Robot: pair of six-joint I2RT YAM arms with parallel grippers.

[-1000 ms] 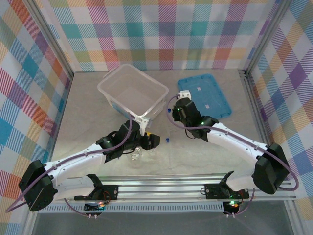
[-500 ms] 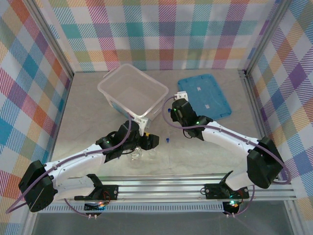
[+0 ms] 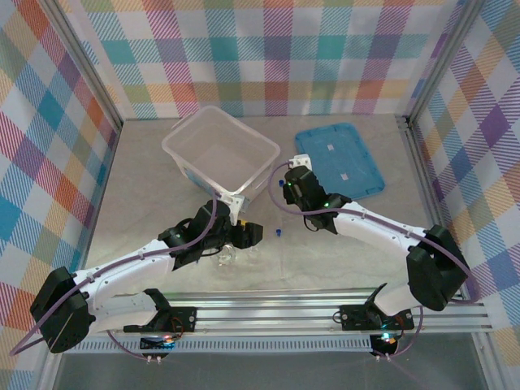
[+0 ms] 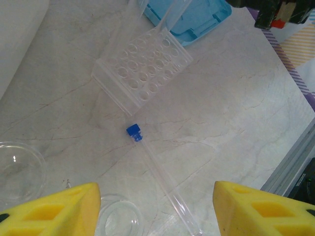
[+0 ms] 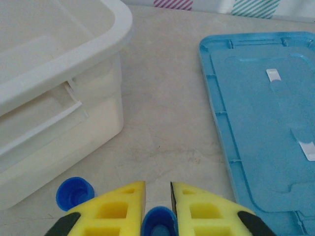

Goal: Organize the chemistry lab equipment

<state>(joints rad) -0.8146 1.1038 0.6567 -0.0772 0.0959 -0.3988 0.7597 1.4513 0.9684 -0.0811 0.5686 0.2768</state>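
Note:
A thin clear tube with a blue cap [image 4: 133,132] lies on the table between my open left gripper [image 4: 157,216], whose yellow fingers [image 4: 54,209] flank it. The round glass flask [image 4: 17,167] and the tiny beaker [image 4: 118,221] sit by the left finger. From above, that gripper [image 3: 250,234] hangs over the flask [image 3: 226,258]. My right gripper [image 5: 158,186] is shut on a blue-capped tube [image 5: 158,222], seen cap-first. Another blue cap [image 5: 75,192] sits just left of it. The right gripper [image 3: 287,189] is beside the tub's near corner. The tweezers are out of view.
The white plastic tub [image 3: 219,150] stands at the back left, its wall [image 5: 59,128] close to my right fingers. The flat blue lid [image 3: 340,158] lies at the back right. A clear tube rack [image 4: 142,69] lies beyond the loose tube.
My right gripper has shifted slightly left, closer to the tub's corner. The left arm has hardly moved.

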